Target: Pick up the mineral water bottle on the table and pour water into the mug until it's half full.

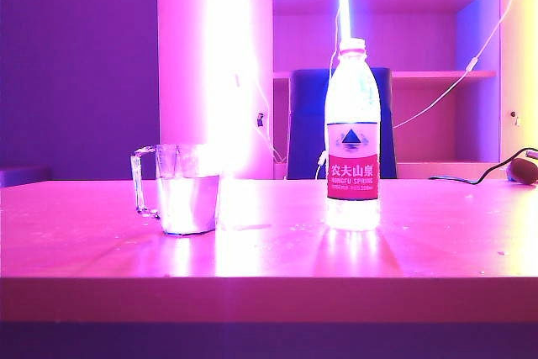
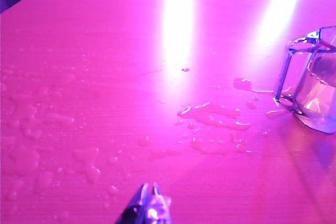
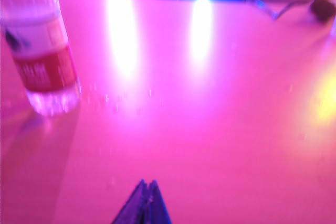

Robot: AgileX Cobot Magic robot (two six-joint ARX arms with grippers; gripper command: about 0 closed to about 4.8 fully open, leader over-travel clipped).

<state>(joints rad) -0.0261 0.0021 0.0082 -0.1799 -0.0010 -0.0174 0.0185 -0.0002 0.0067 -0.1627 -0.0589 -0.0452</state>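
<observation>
Spilled puddles (image 2: 212, 119) beside mug (image 1: 187, 189) | bottle (image 1: 352, 134) upright, uncapped, well apart | left gripper (image 2: 149, 205), right gripper (image 3: 146, 203): closed, empty, over table (image 1: 269, 245)

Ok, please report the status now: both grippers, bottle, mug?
Left gripper shut, empty, low over wet pink table. Right gripper shut, empty. Clear red-label plastic bottle upright, uncapped. Clear glass mug about half full. Spilled puddles beside mug.

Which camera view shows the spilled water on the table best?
The left wrist view: puddles and droplets spread across the table beside the mug. The right wrist view shows faint droplets near the bottle; the exterior view shows barely any.
</observation>
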